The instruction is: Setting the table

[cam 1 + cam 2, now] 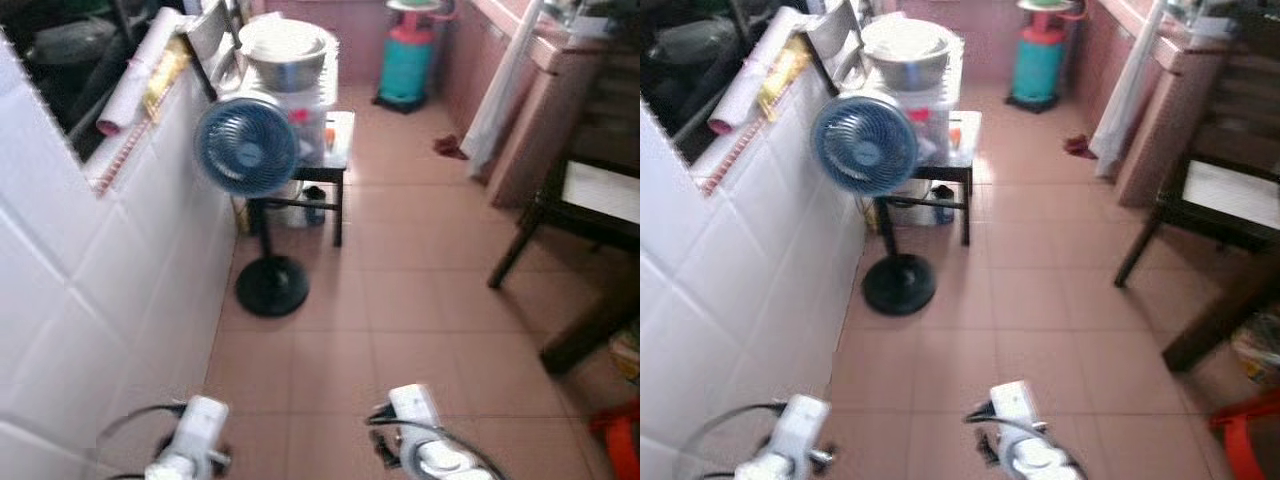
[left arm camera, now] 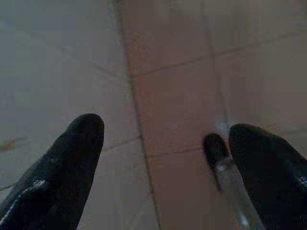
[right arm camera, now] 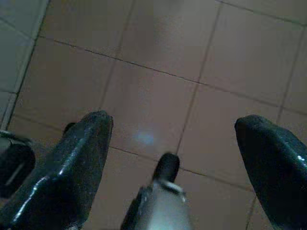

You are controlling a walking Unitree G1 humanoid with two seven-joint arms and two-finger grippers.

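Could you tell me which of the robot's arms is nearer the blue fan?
Left. The left arm hangs below the blue fan, by the tiled wall; the right arm is farther across.

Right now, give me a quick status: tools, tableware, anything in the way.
Left tool and right tool open, empty, low over the floor. Metal bowl ahead on the small table. Standing fan beside the left wall; dark chair to the right.

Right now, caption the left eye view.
Both arms hang over the tiled floor; a blue fan stands ahead by the white wall.
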